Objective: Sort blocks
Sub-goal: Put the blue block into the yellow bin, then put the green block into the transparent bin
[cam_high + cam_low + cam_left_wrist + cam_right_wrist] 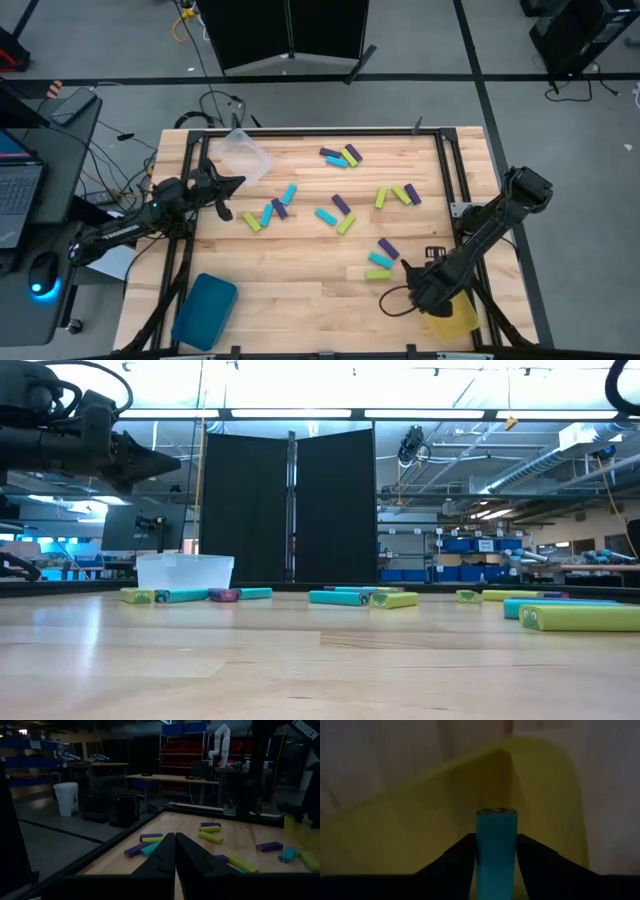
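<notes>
Cyan block (496, 852) sits between the right gripper (495, 870) fingers, over the yellow tray (420, 820) at the table's near right corner. Left gripper (175, 852): closed, empty.

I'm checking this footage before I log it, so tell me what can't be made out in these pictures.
- High view: the right claw sits under its own arm, over the yellow tray; its hold can't be judged there.
- Right wrist view: a cyan block stands between the fingers; its lower end is cut off by the edge, so grip or release is unclear.
- Low view: far blocks overlap; uncountable.
- Left wrist view: the shut left claw covers blocks behind it.
</notes>
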Tool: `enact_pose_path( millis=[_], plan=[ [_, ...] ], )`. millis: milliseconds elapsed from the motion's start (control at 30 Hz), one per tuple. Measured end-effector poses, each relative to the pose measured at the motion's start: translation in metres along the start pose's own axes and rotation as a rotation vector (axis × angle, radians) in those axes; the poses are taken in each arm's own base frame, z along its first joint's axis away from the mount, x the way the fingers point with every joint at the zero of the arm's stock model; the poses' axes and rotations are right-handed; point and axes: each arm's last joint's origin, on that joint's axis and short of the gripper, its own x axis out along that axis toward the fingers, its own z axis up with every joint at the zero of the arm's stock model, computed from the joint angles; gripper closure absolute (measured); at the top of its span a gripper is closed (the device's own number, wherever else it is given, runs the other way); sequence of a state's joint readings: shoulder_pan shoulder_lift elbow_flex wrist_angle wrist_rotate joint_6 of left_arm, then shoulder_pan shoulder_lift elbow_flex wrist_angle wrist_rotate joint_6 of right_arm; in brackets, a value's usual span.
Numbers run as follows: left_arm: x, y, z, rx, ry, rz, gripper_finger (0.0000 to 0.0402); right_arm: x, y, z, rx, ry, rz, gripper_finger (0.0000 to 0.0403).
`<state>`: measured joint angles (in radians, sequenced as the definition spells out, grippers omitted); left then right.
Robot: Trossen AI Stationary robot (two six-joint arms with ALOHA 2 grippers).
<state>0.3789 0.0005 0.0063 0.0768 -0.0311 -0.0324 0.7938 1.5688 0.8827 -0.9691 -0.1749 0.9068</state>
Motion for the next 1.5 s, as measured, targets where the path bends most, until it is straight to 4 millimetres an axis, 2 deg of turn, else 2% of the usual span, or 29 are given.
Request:
enact_pose_path(
  millis=[167, 367, 500, 600, 733, 800, 1000, 1133, 1333, 1500],
  plan=[
    [0.000, -0.001, 0.000, -0.001, 0.002, -0.017, 0.0385, -0.017, 0.005, 0.000, 0.017, 0.008, -0.013, 0.0222],
    [0.000, -0.002, 0.000, -0.001, 0.004, -0.072, 0.0385, -0.063, 0.005, 0.002, 0.034, 0.029, -0.097, 0.0235],
    [0.000, -0.002, 0.000, -0.003, 0.008, -0.077, 0.0385, -0.096, 0.000, 0.005, 0.057, 0.011, -0.147, 0.0259],
    [0.001, -0.002, 0.003, -0.003, 0.019, -0.077, 0.0385, -0.109, -0.008, 0.016, 0.050, -0.046, -0.161, 0.0297],
    [0.004, -0.002, 0.001, -0.004, 0.053, -0.077, 0.0385, -0.108, -0.026, 0.038, 0.010, -0.125, -0.190, 0.0374],
    [0.005, -0.003, -0.002, -0.006, 0.084, -0.092, 0.0385, -0.102, -0.037, 0.054, -0.007, -0.193, -0.203, 0.0392],
    [0.010, -0.005, -0.008, -0.031, 0.163, -0.148, 0.0385, -0.075, -0.071, 0.106, -0.065, -0.481, -0.151, 0.0393],
    [0.014, -0.006, -0.002, -0.062, 0.201, -0.167, 0.0385, -0.060, -0.098, 0.130, -0.080, -0.646, -0.130, 0.0394],
    [0.023, -0.009, 0.024, -0.053, 0.268, -0.239, 0.0385, -0.053, -0.131, 0.147, -0.088, -0.795, -0.112, 0.0396],
    [0.036, -0.010, 0.046, -0.142, 0.371, -0.220, 0.0385, -0.057, -0.146, 0.153, -0.088, -0.852, -0.129, 0.0393]
  ],
)
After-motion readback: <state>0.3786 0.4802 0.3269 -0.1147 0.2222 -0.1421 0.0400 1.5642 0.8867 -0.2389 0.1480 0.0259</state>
